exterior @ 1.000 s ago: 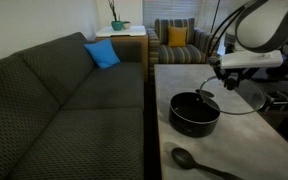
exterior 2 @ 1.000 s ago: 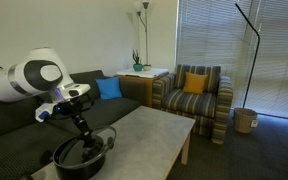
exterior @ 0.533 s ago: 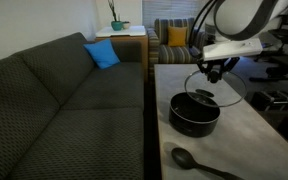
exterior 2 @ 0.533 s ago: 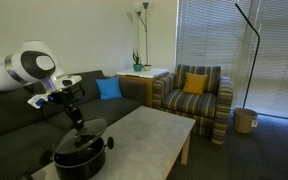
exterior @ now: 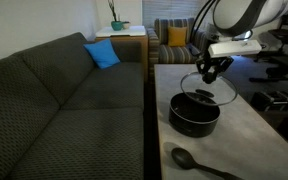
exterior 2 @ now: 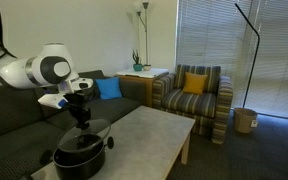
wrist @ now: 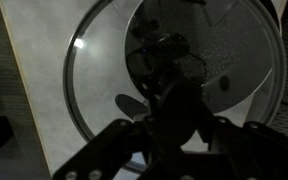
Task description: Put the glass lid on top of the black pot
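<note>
The glass lid (exterior: 210, 87) is a clear disc with a metal rim, held by its dark centre knob just above the black pot (exterior: 194, 113). My gripper (exterior: 209, 72) is shut on the knob and hangs over the pot's far side. In an exterior view the gripper (exterior 2: 82, 116) holds the lid (exterior 2: 89, 128) over the pot (exterior 2: 79, 158). In the wrist view the lid (wrist: 94, 70) fills the frame under the gripper (wrist: 176, 118), with the pot's dark inside (wrist: 234, 50) seen through the glass.
A black long-handled spoon (exterior: 189, 160) lies on the light table (exterior: 234, 145) in front of the pot. A dark sofa (exterior: 54, 110) runs along the table's side. A striped armchair (exterior 2: 194, 95) stands beyond the table's far end.
The arm has carried the lid from beside the pot to above it and has raised it a little. The pot and spoon have not moved.
</note>
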Robot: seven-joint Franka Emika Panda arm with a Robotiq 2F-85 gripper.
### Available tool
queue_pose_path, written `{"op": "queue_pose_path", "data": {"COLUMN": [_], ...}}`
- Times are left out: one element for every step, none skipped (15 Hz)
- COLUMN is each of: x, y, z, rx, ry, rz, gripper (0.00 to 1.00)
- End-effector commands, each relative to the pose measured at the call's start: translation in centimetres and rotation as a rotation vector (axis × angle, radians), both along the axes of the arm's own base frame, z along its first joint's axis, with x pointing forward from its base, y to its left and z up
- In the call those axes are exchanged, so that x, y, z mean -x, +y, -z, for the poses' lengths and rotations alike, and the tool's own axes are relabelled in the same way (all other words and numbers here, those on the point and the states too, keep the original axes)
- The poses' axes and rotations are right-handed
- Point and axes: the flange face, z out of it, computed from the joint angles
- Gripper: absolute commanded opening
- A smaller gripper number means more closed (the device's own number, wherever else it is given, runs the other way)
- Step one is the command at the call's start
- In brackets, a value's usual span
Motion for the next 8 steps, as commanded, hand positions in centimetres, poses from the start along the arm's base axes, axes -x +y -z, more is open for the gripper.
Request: {"op": "queue_pose_path", "data": {"x": [-1.3, -1.3, -1.4, -1.4, -1.4, -1.4, -1.5, -1.5], "y": [-0.6, -0.4, -0.1, 0.1, 0.4, 0.7, 1.0, 1.4], "z": [1.8, 2.7, 3.7, 4.4, 5.3, 6.0, 6.9, 7.3], "rx": [-0.041, -0.036, -0.023, -0.014, -0.011, -0.010, -0.006, -0.002], "ry": [0.037, 0.046, 0.047, 0.049, 0.056, 0.063, 0.068, 0.074], "rz": [-0.043, -0.051, -0.050, -0.048, -0.052, -0.056, -0.059, -0.063], "gripper": [0.14, 0.14, 0.14, 0.14, 0.14, 0.14, 0.14, 0.14]}}
